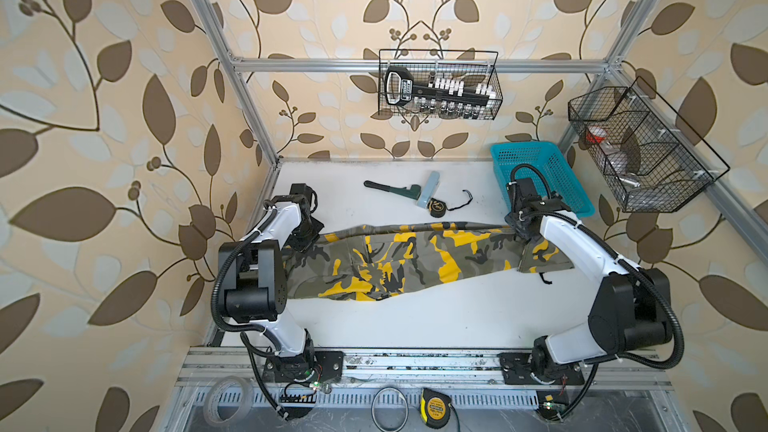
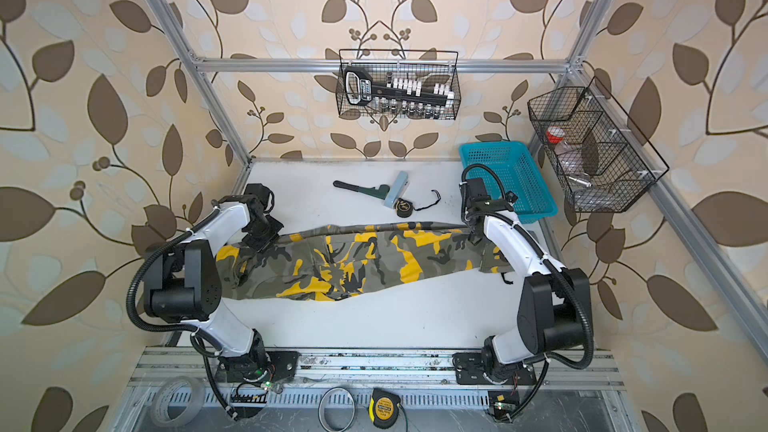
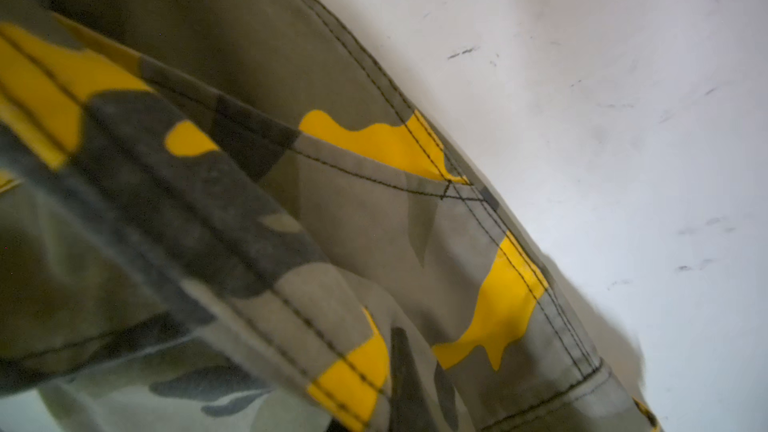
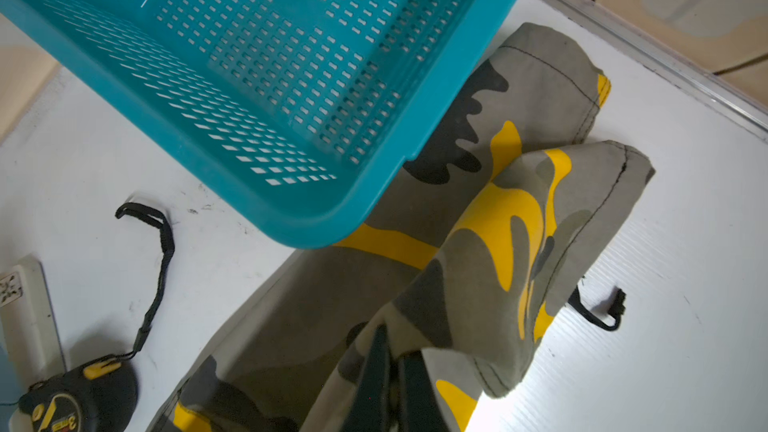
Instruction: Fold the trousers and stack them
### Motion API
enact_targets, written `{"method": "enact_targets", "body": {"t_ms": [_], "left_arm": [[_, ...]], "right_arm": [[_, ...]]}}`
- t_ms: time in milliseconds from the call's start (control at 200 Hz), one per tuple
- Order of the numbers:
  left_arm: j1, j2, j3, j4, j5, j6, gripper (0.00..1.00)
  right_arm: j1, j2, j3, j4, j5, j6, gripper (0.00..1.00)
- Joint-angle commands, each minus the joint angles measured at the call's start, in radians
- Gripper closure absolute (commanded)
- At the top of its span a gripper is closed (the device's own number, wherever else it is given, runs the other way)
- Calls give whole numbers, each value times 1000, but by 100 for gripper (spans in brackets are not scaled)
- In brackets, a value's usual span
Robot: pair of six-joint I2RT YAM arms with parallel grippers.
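Progress: the trousers [image 1: 415, 259] lay stretched lengthways across the middle of the surface [image 1: 415, 322], waist to the left, hems to the right. The two legs appeared laid one upon the other, so the lengthwise fold was judged done. The crosswise folds and the stacking remained.

Left pincer [image 1: 305, 238]: closed at the far edge of the waist end, judged to be gripping cloth, which filled its wrist view. Right pincer [image 4: 395, 367]: closed on leg cloth near the hems, one hem raised and draped over it.

Surface: white and scuffed. Behind the trousers lay a pipe wrench [image 1: 390, 189] and a tape measure [image 1: 437, 206], both apart from the cloth. A turquoise basket [image 1: 540, 172] stood at the far right, close by the hems.

Room: an aluminium frame [image 1: 415, 65] with leaf-patterned wallpaper [image 1: 104, 118] behind it, and two wire baskets [image 1: 440, 85] hung on it
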Motion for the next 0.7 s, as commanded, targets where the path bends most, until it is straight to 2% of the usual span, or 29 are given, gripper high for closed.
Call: {"method": "enact_targets", "body": {"t_ms": [0,80,155,255,315,355,505,695], "left_arm": [[-4,23,49,11,-39,-3,97],[-3,37,62,17,-38,1,95],[-3,45,77,17,-33,7,88],[-4,37,89,16,-28,24,73],[-4,25,97,6,-31,38,56],[-3,10,99,-6,-34,48,49],[-26,-83,72,-21,-8,61,40],[-160,-194,-5,-36,16,32,38]], "right_arm": [[-4,28,31,57,99,-35,96],[-2,60,37,89,109,-45,93],[-2,95,40,127,93,-64,88],[7,122,32,196,89,-117,79],[9,131,34,213,91,-153,68],[10,130,40,210,98,-171,63],[10,90,17,210,122,-228,56],[7,-60,-61,194,63,-326,53]]}}
